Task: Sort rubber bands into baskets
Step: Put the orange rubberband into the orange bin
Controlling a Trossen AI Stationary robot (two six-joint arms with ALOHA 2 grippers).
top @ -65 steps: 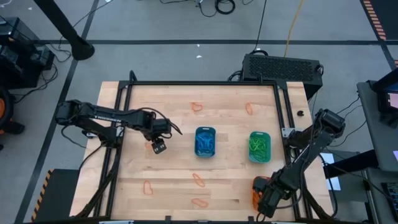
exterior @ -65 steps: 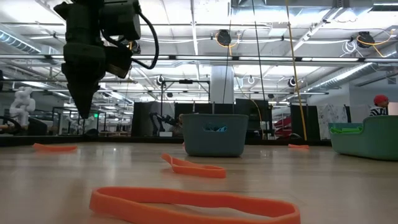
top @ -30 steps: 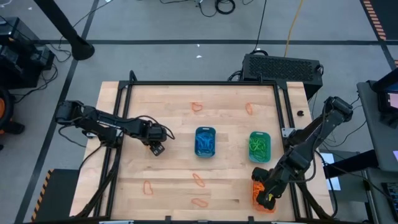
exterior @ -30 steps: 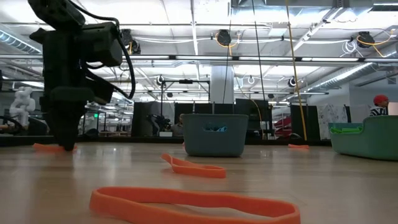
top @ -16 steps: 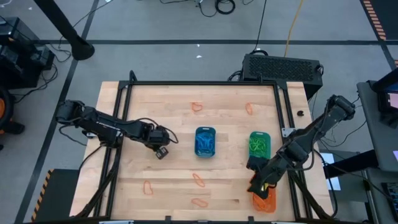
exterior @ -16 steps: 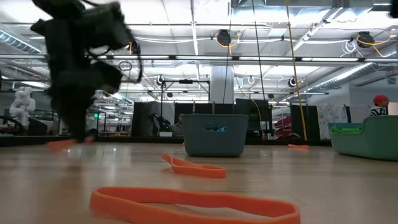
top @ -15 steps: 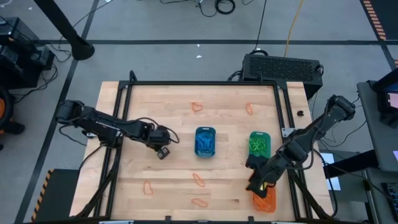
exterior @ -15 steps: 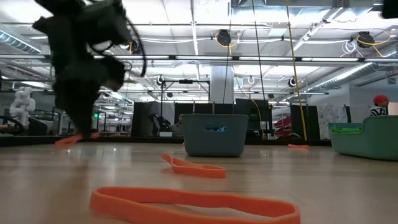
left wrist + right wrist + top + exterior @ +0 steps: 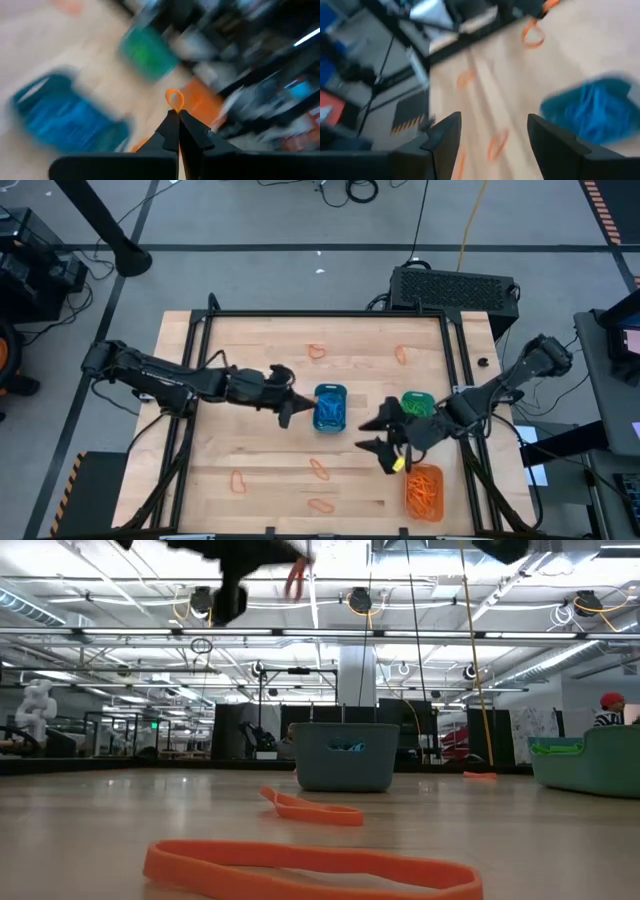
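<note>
- Both my arms have swung in toward the middle of the tabletop since a moment ago: my left pincer has left the left side of the tabletop and now hangs just beside the blue basket, and my right pincer has come away from the orange basket in the near right corner.
- My left pincer is closed tight on an orange rubber band, whose small loop stands up past the fingertips; the low view shows it lifted high above the wood.
- My right pincer is spread wide and has hold of nothing; it sits between the blue basket and the green basket, a little nearer the front edge.
- The blue basket sits at the middle of the tabletop with blue bands in it, the green basket just to its right holds green bands, and the orange basket holds orange bands.
- Loose orange bands lie on the table: two near the far edge, and three toward the front edge.
</note>
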